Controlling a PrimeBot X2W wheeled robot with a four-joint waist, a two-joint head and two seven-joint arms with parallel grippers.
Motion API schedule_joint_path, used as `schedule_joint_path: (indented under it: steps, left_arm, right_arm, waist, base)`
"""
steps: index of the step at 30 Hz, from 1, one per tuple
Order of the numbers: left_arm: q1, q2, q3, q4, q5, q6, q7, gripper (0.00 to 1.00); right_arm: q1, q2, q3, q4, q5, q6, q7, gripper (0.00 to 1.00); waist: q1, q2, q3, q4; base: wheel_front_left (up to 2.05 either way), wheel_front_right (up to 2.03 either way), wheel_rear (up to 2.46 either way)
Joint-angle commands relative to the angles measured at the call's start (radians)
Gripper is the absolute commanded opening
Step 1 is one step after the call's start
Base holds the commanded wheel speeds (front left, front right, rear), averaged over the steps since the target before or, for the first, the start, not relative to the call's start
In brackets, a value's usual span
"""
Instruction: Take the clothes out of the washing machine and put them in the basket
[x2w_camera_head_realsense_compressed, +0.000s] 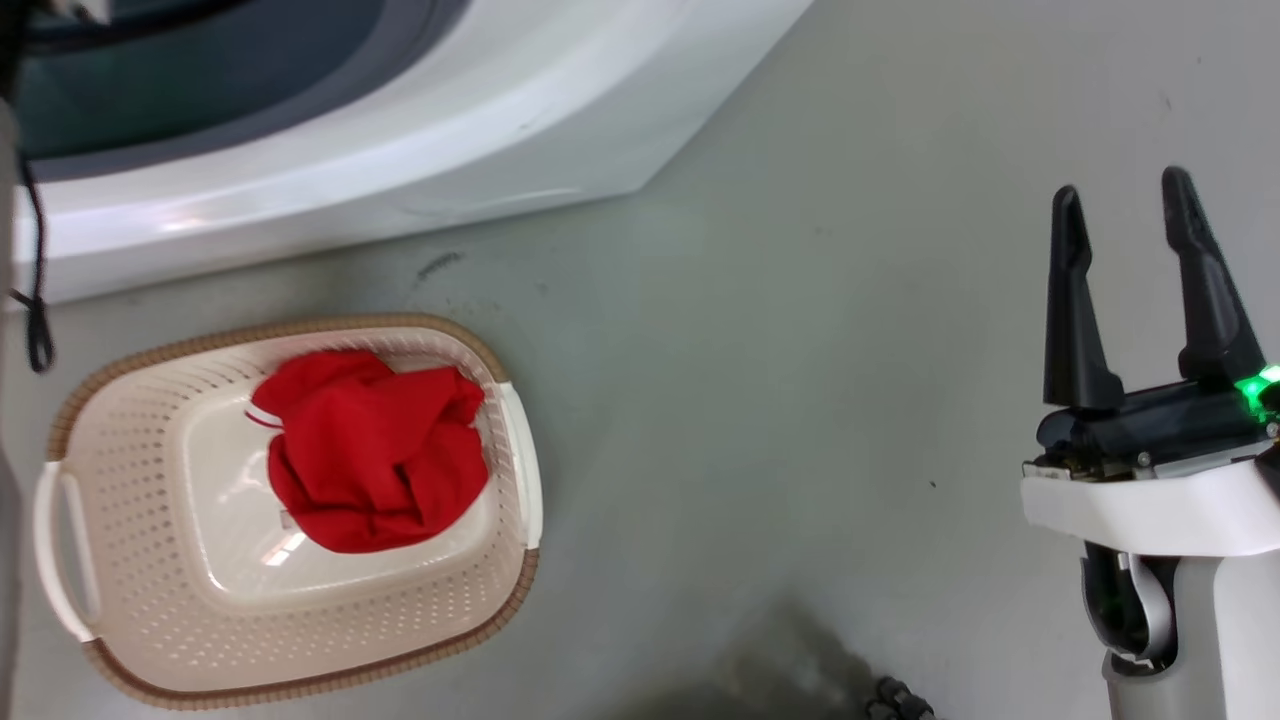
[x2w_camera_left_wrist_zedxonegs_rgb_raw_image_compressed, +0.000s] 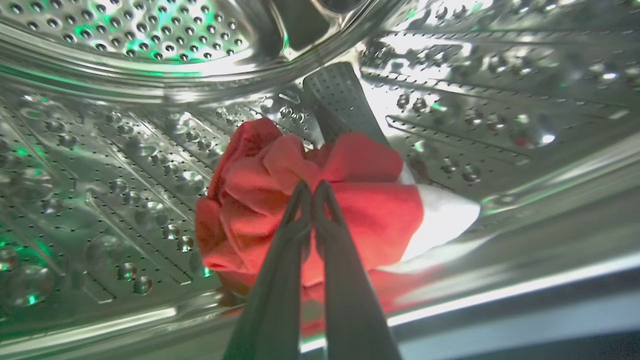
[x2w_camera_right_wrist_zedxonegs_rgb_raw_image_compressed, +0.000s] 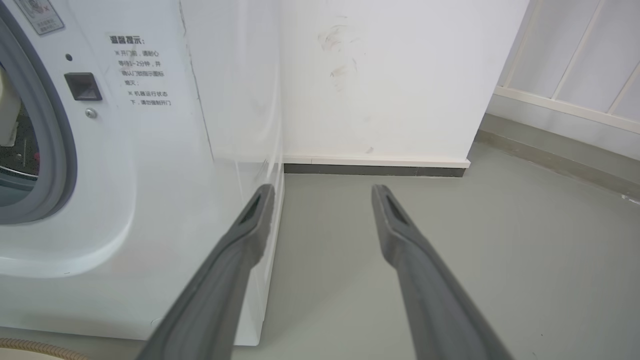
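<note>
Deep inside the drum (x2w_camera_left_wrist_zedxonegs_rgb_raw_image_compressed: 125, 165), left fingers (x2w_camera_left_wrist_zedxonegs_rgb_raw_image_compressed: 280, 280) pinch the red garment (x2w_camera_left_wrist_zedxonegs_rgb_raw_image_compressed: 370, 210); right fingers (x2w_camera_head_realsense_compressed: 1072, 300) spread.

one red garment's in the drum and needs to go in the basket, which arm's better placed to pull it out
Left. The left jaws are inside the drum, shut on the red garment. The right jaws stand open over the floor beside the washing machine, holding nothing.

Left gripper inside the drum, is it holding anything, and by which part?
The left gripper is shut on the red garment, pinching a bunched fold near its middle.
</note>
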Motion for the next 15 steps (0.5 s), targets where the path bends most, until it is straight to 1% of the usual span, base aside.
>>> schedule_joint_path:
  steps: [1, 10, 15]
  left_arm:
    - [0.030, -0.005, -0.001, -0.003, -0.007, -0.006, -0.024, 0.00]
    - [0.217, -0.063, 0.008, 0.007, -0.073, -0.030, -0.212, 0.00]
    - [0.312, -0.094, 0.039, 0.009, -0.129, -0.035, -0.320, 0.00]
  right_arm:
    - [0.015, 0.002, 0.001, 0.004, -0.008, -0.001, -0.002, 1.00]
    - [0.068, 0.002, 0.003, 0.025, -0.048, -0.001, -0.002, 1.00]
    - [0.105, 0.002, 0.005, 0.032, -0.066, -0.001, -0.002, 1.00]
  waist:
    - [0.0000, 0.0000, -0.053, 0.026]
    - [0.0000, 0.0000, -0.190, 0.064]
    - [0.0000, 0.0000, -0.256, 0.085]
  base:
    - [0.00, 0.00, 0.00]
    - [0.00, 0.00, 0.00]
    - [0.00, 0.00, 0.00]
